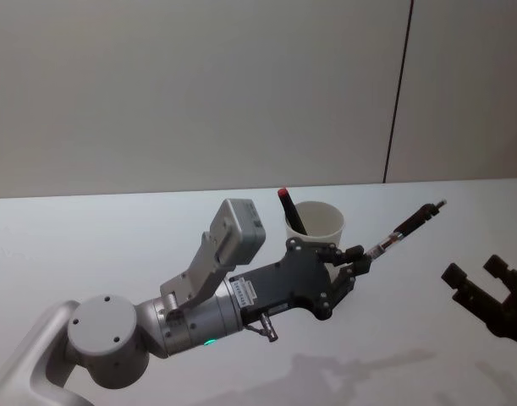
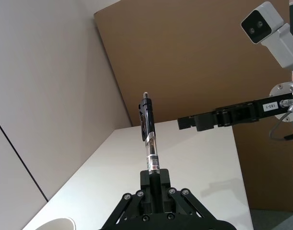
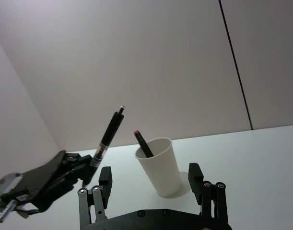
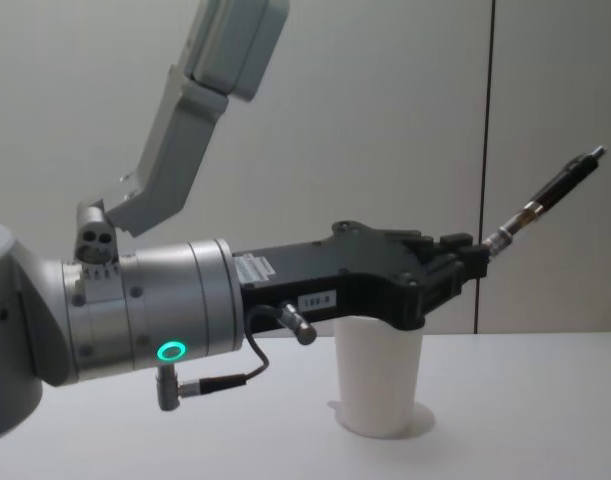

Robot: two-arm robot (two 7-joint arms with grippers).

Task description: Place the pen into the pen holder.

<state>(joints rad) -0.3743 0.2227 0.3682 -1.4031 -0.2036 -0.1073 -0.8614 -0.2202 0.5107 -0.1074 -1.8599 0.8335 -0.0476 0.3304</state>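
A big pale wall (image 1: 199, 85) with one thin dark line (image 1: 398, 93) going down it stands behind a flat white table (image 1: 89, 245). A brown board (image 2: 194, 62) stands past one table edge, behind the right arm. The grey left arm (image 1: 156, 326) reaches from the near left corner over the middle of the table. The left gripper (image 1: 358, 258) hangs in the air just beside the pen holder (image 1: 319, 222), and its jaws are pinched on the bottom end of the pen (image 1: 406, 227). The pen slants up and away from the cup, toward the right edge, and it is higher than the rim. The right gripper (image 1: 476, 272) waits near the right edge, well apart, with its jaws wide. The pen holder stands upright near the far edge, with white table showing all round it. A red-topped pen (image 1: 290, 211) leans inside it.
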